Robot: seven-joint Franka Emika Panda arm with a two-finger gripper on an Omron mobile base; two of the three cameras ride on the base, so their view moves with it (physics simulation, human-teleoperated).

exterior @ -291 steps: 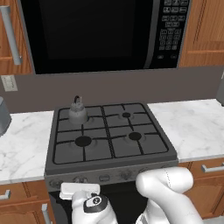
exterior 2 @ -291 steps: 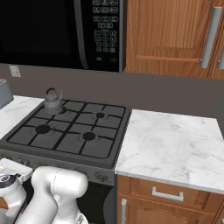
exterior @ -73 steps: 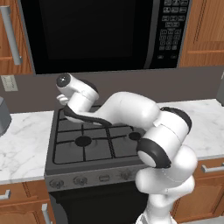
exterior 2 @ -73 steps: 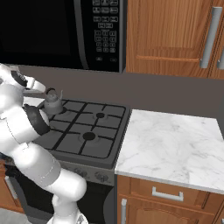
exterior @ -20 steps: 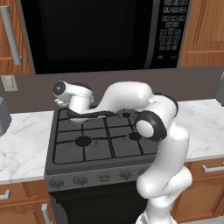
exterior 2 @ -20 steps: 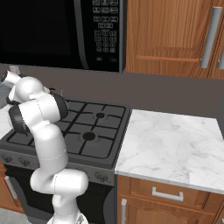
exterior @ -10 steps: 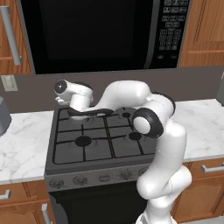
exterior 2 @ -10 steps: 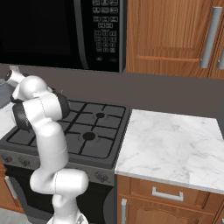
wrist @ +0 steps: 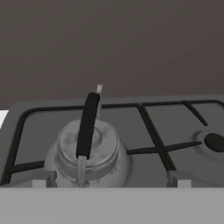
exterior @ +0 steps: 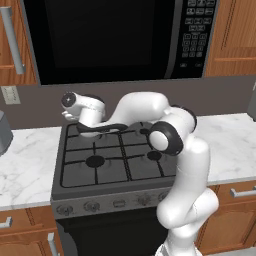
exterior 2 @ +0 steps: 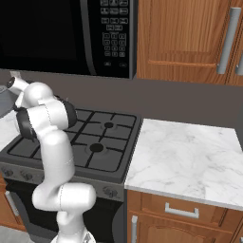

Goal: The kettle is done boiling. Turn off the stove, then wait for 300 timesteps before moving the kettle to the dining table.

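Observation:
The small grey kettle (wrist: 87,151) with its black arched handle sits on the back left burner of the stove (wrist: 175,127). In the hand view my gripper (wrist: 109,180) hangs just above it. The jaws are open, one fingertip on each side of the kettle's body, and hold nothing. In the left base view my gripper (exterior: 86,124) reaches over the back left of the stove (exterior: 125,170) and hides the kettle. The row of knobs (exterior: 92,206) lines the stove's front. The dining table is out of view.
A black microwave (exterior: 110,40) hangs low over the stove. The dark wall stands close behind the kettle. Marble counters (exterior: 230,145) (exterior 2: 185,156) flank the range, and a silver toaster (exterior: 4,132) sits at the far left. Wooden cabinets (exterior 2: 190,38) are above right.
Over the last second the hand has settled slightly lower over the back left burner and the elbow has shifted a little. The jaws stayed open and the kettle has not moved.

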